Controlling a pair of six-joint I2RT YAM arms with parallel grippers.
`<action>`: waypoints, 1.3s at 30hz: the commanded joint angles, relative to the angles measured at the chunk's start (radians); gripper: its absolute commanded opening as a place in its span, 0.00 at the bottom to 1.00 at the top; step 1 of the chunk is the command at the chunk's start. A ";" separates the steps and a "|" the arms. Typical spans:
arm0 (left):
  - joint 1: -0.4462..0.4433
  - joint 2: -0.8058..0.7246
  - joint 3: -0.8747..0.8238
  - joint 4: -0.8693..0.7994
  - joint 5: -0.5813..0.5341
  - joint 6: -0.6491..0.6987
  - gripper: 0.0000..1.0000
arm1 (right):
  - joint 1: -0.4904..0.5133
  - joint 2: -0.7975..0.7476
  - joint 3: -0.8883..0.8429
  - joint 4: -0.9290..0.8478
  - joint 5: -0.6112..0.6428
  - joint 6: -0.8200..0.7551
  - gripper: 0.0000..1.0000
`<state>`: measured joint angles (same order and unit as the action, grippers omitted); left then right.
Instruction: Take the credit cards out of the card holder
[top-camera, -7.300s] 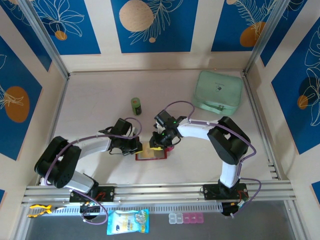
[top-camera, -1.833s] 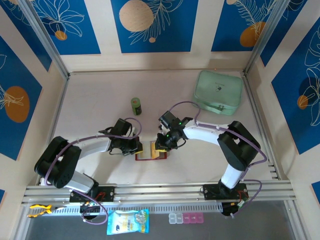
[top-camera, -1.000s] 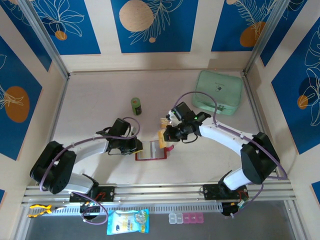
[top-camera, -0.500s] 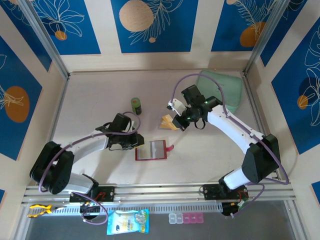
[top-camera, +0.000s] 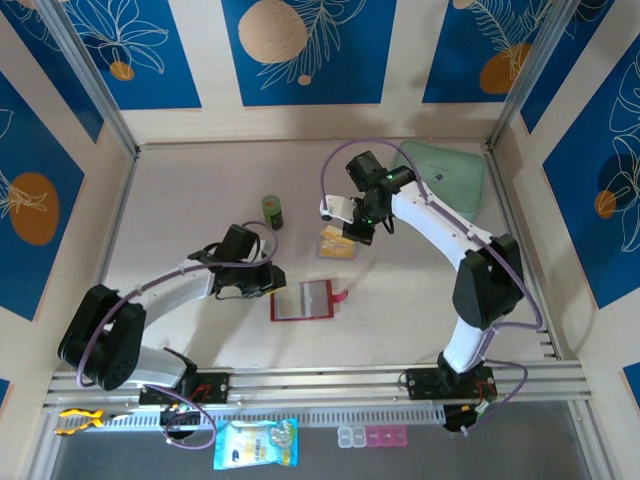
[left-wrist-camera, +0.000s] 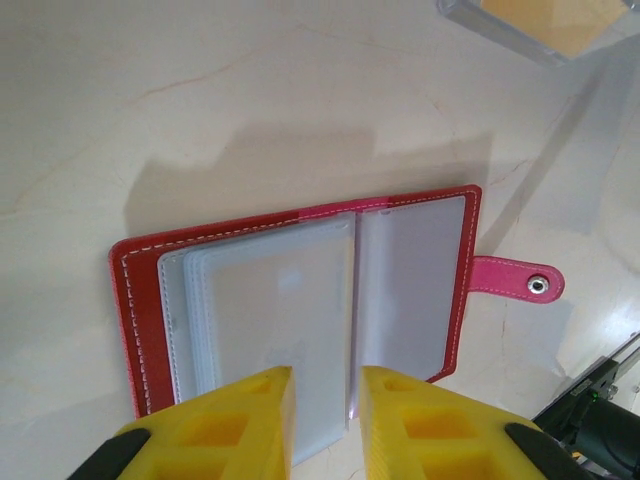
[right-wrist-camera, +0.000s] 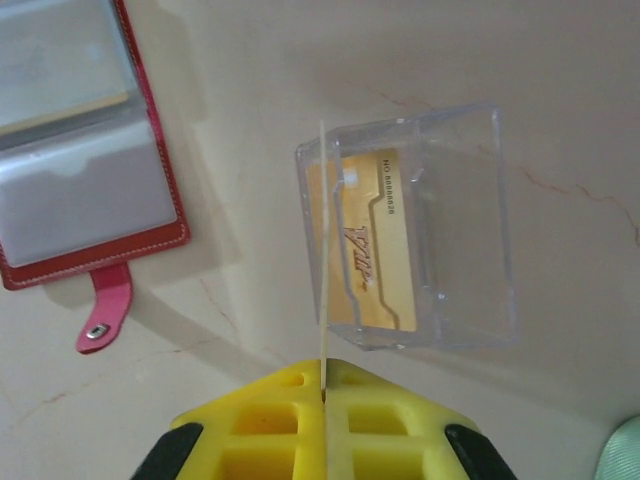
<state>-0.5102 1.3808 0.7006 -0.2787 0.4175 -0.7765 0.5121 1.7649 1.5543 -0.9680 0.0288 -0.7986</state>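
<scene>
Overhead, one red card holder (top-camera: 303, 300) lies open on the table (top-camera: 190, 200) at the near middle, grey sleeves up and tab pointing right. One clear box (top-camera: 323, 253) with a tan card (top-camera: 338, 242) inside sits just beyond it, one green can (top-camera: 273, 212) stands further left, and one mint pouch (top-camera: 445, 175) lies far right. The left gripper (top-camera: 272, 282) sits low at the holder's left edge, its arm stretched flat; the right arm arches far over, and the right gripper (top-camera: 348, 228) hangs above the box. From the left wrist, the card holder (left-wrist-camera: 300, 300) shows several clear sleeves; the yellow fingers (left-wrist-camera: 250, 420) stand slightly apart. From the right wrist, the right gripper (right-wrist-camera: 324, 388) is pressed together on one thin credit card (right-wrist-camera: 322, 250), seen edge-on over the clear box (right-wrist-camera: 460, 230), whose tan card (right-wrist-camera: 365, 240) bears a red mark. The card holder (right-wrist-camera: 150, 200) lies upper left, a tan strip in one sleeve.
</scene>
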 joint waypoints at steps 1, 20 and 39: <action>0.012 -0.023 0.005 -0.022 -0.009 0.004 0.24 | -0.010 0.052 0.080 -0.066 0.008 -0.069 0.00; 0.038 0.016 0.018 0.069 0.026 -0.023 0.25 | -0.038 0.235 0.176 -0.077 -0.010 -0.094 0.00; 0.061 0.084 0.049 0.037 0.059 0.017 0.25 | -0.024 0.168 0.172 -0.028 -0.016 0.035 0.17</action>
<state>-0.4610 1.4517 0.7296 -0.2184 0.4473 -0.7815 0.4793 2.0052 1.7222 -1.0107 0.0452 -0.8257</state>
